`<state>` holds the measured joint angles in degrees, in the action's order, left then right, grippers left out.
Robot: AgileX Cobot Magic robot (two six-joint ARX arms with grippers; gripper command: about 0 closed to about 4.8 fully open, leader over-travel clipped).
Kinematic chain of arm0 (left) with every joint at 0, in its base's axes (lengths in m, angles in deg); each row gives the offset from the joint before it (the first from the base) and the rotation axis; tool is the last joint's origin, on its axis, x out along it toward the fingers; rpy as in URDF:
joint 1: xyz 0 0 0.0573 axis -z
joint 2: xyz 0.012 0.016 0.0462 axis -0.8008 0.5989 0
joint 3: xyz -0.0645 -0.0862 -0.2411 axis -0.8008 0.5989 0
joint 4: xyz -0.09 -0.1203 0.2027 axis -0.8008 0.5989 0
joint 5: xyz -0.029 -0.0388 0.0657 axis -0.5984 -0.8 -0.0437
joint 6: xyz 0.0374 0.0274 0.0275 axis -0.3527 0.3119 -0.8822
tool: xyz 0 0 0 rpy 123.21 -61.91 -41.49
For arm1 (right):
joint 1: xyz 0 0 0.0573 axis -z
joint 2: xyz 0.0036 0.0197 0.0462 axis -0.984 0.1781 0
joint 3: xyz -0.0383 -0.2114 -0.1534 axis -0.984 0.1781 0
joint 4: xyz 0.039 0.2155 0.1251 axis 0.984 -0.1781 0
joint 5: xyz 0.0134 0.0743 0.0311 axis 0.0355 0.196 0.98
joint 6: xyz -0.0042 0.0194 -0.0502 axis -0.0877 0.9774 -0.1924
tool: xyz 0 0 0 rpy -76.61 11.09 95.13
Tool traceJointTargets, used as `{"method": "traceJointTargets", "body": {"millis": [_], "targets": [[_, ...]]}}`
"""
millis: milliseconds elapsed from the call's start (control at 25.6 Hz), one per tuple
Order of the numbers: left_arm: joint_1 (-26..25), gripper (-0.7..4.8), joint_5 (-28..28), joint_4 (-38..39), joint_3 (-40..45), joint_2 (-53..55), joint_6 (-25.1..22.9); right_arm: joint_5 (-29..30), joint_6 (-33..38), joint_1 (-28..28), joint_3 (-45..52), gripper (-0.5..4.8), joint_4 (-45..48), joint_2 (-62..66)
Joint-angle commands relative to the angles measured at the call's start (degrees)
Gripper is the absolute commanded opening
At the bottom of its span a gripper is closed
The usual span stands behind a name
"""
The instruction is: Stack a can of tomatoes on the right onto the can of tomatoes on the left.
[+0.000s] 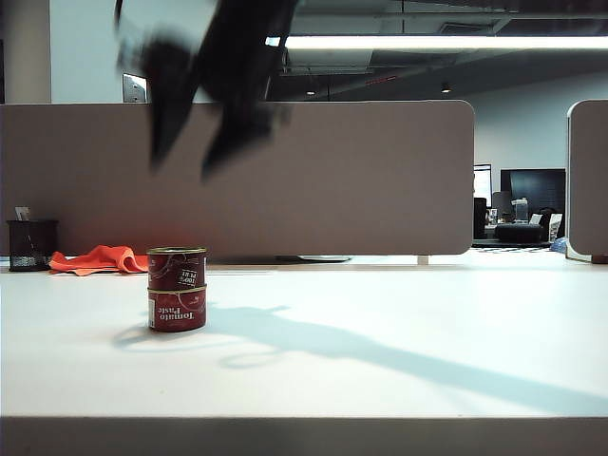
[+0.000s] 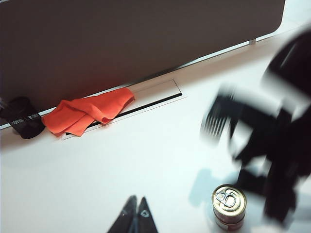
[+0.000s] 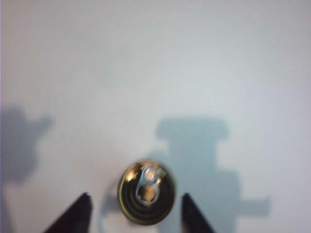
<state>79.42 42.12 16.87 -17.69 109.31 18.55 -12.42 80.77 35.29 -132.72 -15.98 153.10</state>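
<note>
Two red tomato cans stand stacked on the white table [image 1: 380, 323], at its left. The upper can [image 1: 177, 269] rests on the lower can [image 1: 177, 311]. High above the stack hangs my right gripper [image 1: 187, 163], blurred, and it touches neither can. In the right wrist view that gripper [image 3: 136, 195] is open. Its fingertips [image 3: 85, 200] stand clear on either side of the upper can's gold pull-tab lid [image 3: 146, 192], which lies well below them. My left gripper [image 2: 137, 204] is shut and empty above bare table, off to one side of the stack [image 2: 229, 206].
An orange cloth [image 1: 98, 259] and a black mesh cup [image 1: 31, 245] lie at the back left, by the grey partition [image 1: 285, 176]. The right arm [image 2: 274, 145] shows as a blur in the left wrist view.
</note>
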Motion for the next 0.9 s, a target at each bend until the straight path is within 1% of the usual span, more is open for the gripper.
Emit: {"method": "traceJointTargets", "body": {"millis": [39, 78, 117, 156, 195, 273, 351, 430, 469, 547, 625, 742, 898], "targets": [[-0.13, -0.05, -0.35, 1.2, -0.17, -0.74, 1.42, -1.38, 0.5, 2.99, -1.27, 1.41, -0.57, -11.8], [-0.11, -0.05, -0.72, 1.68, -0.04, -1.14, 1.44, -1.75, 0.5, 3.61, -1.27, 1.29, -1.53, -13.79], [-0.13, -0.05, -1.86, 2.49, 0.39, -2.29, 1.44, -1.86, 0.31, 5.05, -1.27, 0.91, -4.13, -17.62], [-0.11, -0.05, -2.6, 2.67, 1.55, -4.37, 1.44, -2.58, 0.31, 7.06, -1.16, 0.73, -8.33, -21.79], [-0.11, -0.05, -2.62, 2.58, 2.56, -5.92, 1.42, -3.37, 0.15, 7.78, -0.76, 0.57, -10.58, -24.0], [-0.11, -0.05, -3.02, 2.43, 5.14, -9.14, 1.44, -6.05, 0.07, 9.09, 1.33, 0.31, -13.38, -28.76], [-0.07, -0.05, -4.04, 2.38, 8.52, -12.9, 1.49, -9.64, 0.07, 10.01, 4.96, -0.08, -14.38, -34.12], [-0.04, -0.05, -6.12, 2.21, 11.8, -16.39, 2.99, -12.92, 0.02, 10.43, 9.25, -0.09, -14.32, -39.32], [-0.04, -0.05, -7.21, 2.16, 13.75, -18.47, 4.5, -14.58, -0.11, 10.62, 12.2, -0.09, -13.9, -42.82], [-0.04, -0.05, -7.72, 1.62, 17.05, -21.94, 6.56, -17.22, -0.11, 10.64, 18.03, -0.09, -12.61, -49.53], [-0.04, -0.05, -7.72, 0.35, 19.67, -24.85, 6.8, -18.64, -0.11, 10.62, 23.43, -0.09, -10.84, -55.65], [-0.04, -0.05, -8.0, -4.07, 23.5, -27.96, 6.8, -20.35, -0.11, 10.62, 32.63, -0.08, -7.04, -65.55], [-0.04, -0.05, -10.01, -9.64, 27.89, -28.39, 6.78, -25.97, -1.4, 10.64, 45.18, -0.08, -3.04, -78.27]]}}
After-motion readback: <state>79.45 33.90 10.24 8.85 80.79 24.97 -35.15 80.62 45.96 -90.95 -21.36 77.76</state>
